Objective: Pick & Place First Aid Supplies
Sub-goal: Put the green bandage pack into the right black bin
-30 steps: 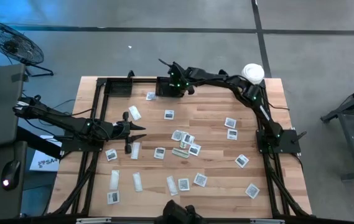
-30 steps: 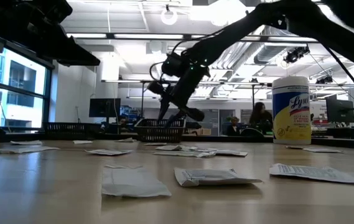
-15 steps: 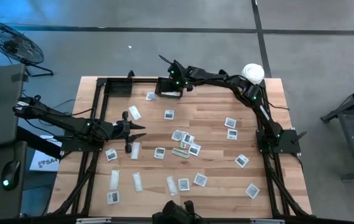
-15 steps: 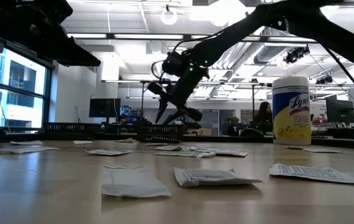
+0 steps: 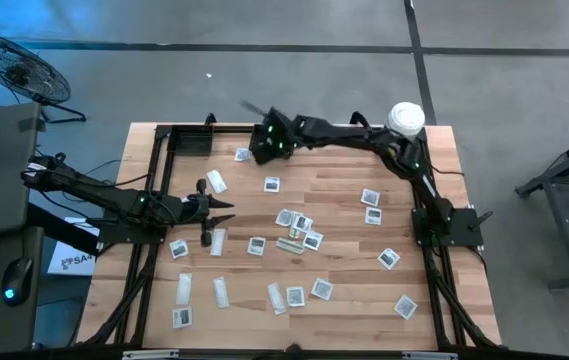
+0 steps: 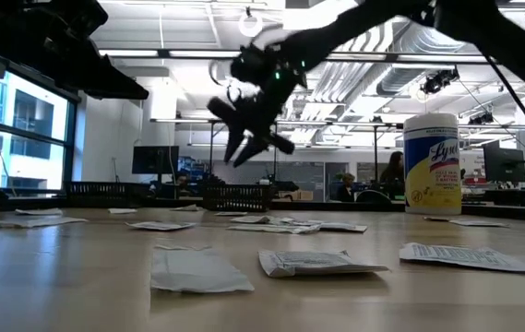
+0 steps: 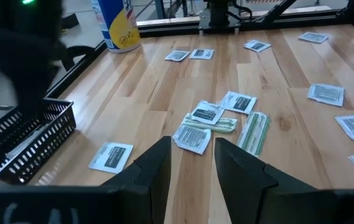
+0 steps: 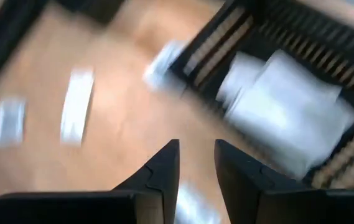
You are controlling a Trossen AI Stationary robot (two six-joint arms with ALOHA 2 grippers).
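- Pale wood planks make up the worktop [image 5: 344, 270], with a black frame [image 5: 159, 165] along its edges.
- The first aid supplies [image 5: 299, 232] lie scattered flat over the worktop: white squares with dark centres, narrow white strips and two greenish strips in the middle cluster.
- A single square packet [image 5: 272, 184] sits apart, between the middle cluster and the far edge; another packet [image 5: 242, 154] lies just beside the wire basket.
- A black wire basket [image 8: 288, 93] stands at the far edge of the worktop and holds several white packets [image 8: 282, 109], as the right wrist view shows.
- The right gripper [image 5: 264, 140] hangs above the far edge, over the basket; in the low view it is raised well clear of the surface. Its fingers [image 8: 164, 168] stand slightly apart with nothing between them.
- The left gripper [image 5: 219, 208] waits raised at the left side of the worktop, pointing toward the middle cluster. Its fingers [image 7: 155, 171] stand a little apart and hold nothing.
- A white tub with a yellow label [image 6: 431, 164] stands upright at the far right corner.
- A strip packet [image 5: 218, 241] lies just beside the left gripper, on the near side.
- In the low view, three crumpled packets [image 6: 197, 270] lie nearest the camera.
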